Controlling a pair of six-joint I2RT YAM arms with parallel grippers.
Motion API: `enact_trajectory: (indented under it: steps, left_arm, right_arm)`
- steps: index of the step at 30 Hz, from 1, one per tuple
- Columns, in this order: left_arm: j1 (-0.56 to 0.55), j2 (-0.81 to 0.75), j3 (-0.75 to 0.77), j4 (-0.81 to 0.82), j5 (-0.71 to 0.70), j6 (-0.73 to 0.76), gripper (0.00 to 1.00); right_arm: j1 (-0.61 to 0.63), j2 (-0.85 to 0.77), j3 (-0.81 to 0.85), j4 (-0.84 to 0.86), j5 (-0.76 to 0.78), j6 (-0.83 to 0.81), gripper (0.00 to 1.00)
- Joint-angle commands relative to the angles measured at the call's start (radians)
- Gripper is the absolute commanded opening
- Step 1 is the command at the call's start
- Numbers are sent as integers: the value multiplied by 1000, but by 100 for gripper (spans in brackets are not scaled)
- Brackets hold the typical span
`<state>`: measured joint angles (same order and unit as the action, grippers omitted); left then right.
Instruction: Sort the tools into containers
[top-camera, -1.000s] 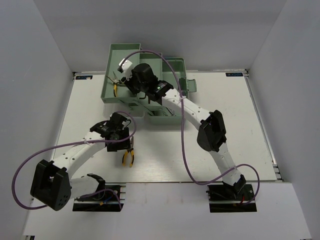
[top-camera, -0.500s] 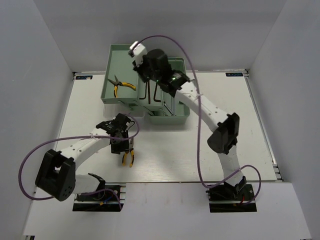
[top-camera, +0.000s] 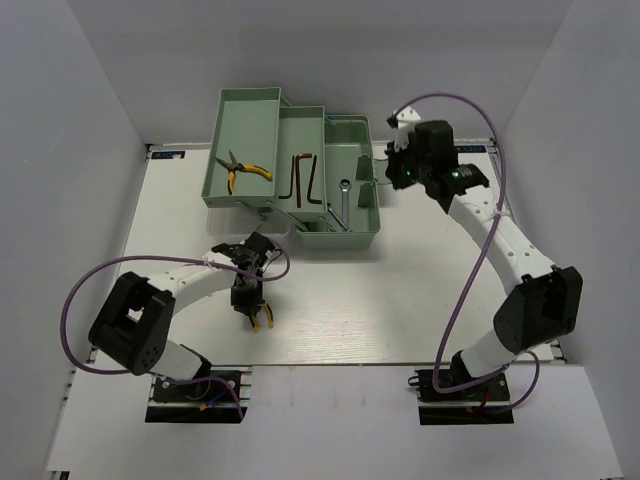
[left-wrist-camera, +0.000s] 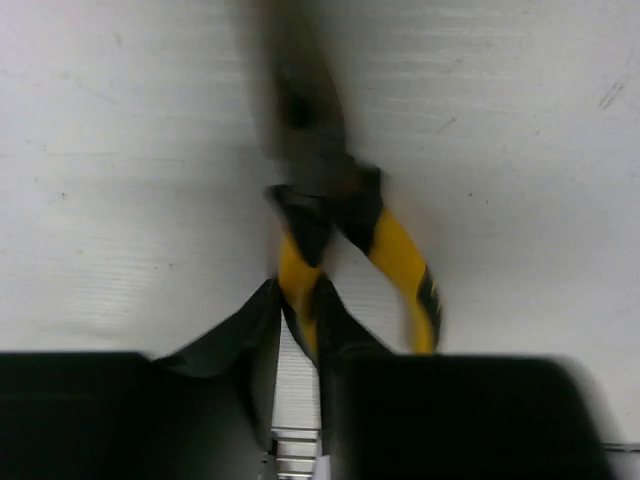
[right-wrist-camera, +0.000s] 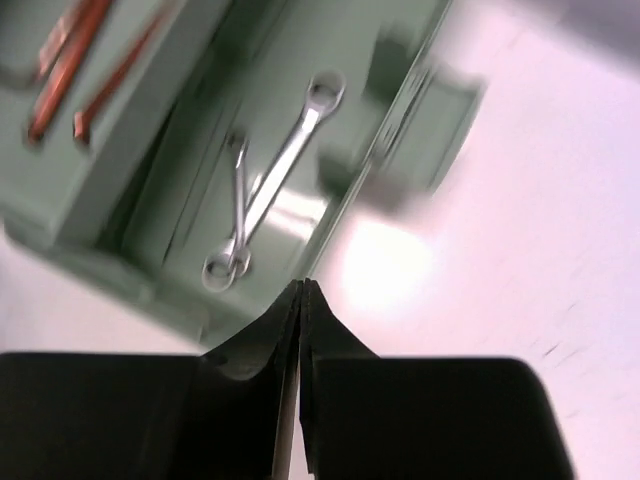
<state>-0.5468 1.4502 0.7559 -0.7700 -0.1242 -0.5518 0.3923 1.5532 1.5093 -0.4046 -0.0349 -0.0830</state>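
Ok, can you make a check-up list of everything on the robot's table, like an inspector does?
Surface: white table.
Job's things: green toolbox folded open; pliers in its left tray; hex keys in the middle tray; silver wrench in the right compartment; second pliers lying on the table.
Clutter: clear plastic bin by the toolbox's front left.
Grippers: left gripper has a finger on either side of one yellow handle of the second pliers, but the picture is too blurred to tell whether it grips; right gripper shut, empty, by the toolbox's right end.
Cables: purple cables loop off both arms.
Surroundings: plain white walls.
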Motion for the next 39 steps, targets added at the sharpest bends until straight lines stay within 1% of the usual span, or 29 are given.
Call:
enact_trajectory:
  steps: [1, 3, 4, 6, 7, 8, 9, 10, 11, 12, 13, 14, 15, 16, 17, 18, 20, 21, 22, 24, 25, 27, 28, 29, 30, 31, 34, 36, 39]
  left_arm:
    - [-21, 18, -21, 34, -15, 1, 16]
    - [-33, 30, -21, 34, -15, -8, 4]
    - [-33, 30, -12, 22, -15, -8, 0]
    - [-59, -9, -1, 5, -6, -8, 0]
    - [-59, -34, 17, -15, 7, -8, 0]
    - [-74, -62, 29, -15, 49, 18, 0]
    - [-88, -92, 45, -29, 82, 38, 0]
    - [-97, -162, 84, -29, 121, 62, 0]
    - [-97, -197, 108, -29, 164, 110, 0]
    - [-108, -230, 134, -29, 260, 134, 0]
    - [-117, -258, 199, -12, 306, 156, 0]
    - [-117, -295, 242, -12, 372, 191, 0]
    - [-117, -295, 290, -12, 389, 203, 0]
    - [-117, -295, 392, -12, 390, 213, 0]
    - [-117, -281, 448, -38, 355, 213, 0]
    - [-108, -265, 558, -49, 315, 213, 0]
    - [-93, -219, 663, -69, 165, 201, 0]
    - [-93, -165, 754, -69, 117, 191, 0]
    - [-93, -136, 796, -69, 15, 182, 0]
    - [-70, -76, 917, -60, -82, 173, 0]
    - [-70, -6, 962, -60, -189, 161, 0]
    - [-44, 70, 1094, -75, -282, 170, 0]
    - [-24, 158, 1143, -89, -351, 188, 0]
    - [-12, 212, 1251, -106, -389, 205, 0]
    - [-2, 272, 1323, -183, -461, 225, 0]
    - [20, 392, 1476, -262, -472, 257, 0]
    - [50, 516, 1670, -308, -522, 309, 0]
    - [74, 533, 1671, -276, -546, 341, 0]
    - [117, 523, 1599, -239, -555, 365, 0]
  right_arm:
    - [-29, -120, -122, -4, -161, 75, 7]
    - [-41, -187, -209, -2, -207, 100, 11]
    - [-55, -205, -230, 4, -215, 101, 14]
    - [-73, -254, -314, 6, -241, 103, 23]
    - [-84, -284, -333, 4, -256, 95, 32]
    - [-84, -313, -348, 4, -273, 89, 61]
    - [-92, -326, -383, 4, -286, 88, 73]
    - [-96, -367, -421, 0, -290, 86, 79]
    - [-104, -386, -458, 4, -290, 88, 76]
    - [-109, -392, -475, 12, -295, 88, 66]
    - [-115, -422, -513, 13, -289, 59, 43]
    - [-118, -432, -555, 41, -280, 61, 13]
    - [-122, -441, -576, 47, -272, 72, 0]
    - [-127, -462, -630, 56, -272, 72, 0]
    - [-130, -472, -644, 81, -269, 71, 0]
    - [-139, -475, -658, 87, -270, 75, 0]
    - [-145, -492, -705, 111, -286, 75, 0]
    - [-151, -498, -718, 124, -293, 75, 0]
    - [-155, -505, -748, 141, -296, 75, 0]
    - [-168, -518, -774, 164, -315, 77, 0]
    - [-176, -525, -785, 165, -319, 72, 0]
    - [-179, -536, -801, 173, -336, 66, 0]
    - [-182, -539, -810, 179, -342, 66, 0]
    - [-190, -550, -819, 179, -364, 63, 0]
    - [-193, -551, -822, 188, -368, 63, 0]
    - [-197, -555, -831, 191, -385, 62, 0]
    - [-208, -556, -837, 191, -408, 58, 0]
    - [-213, -561, -842, 191, -422, 57, 0]
    - [-224, -564, -848, 191, -427, 52, 0]
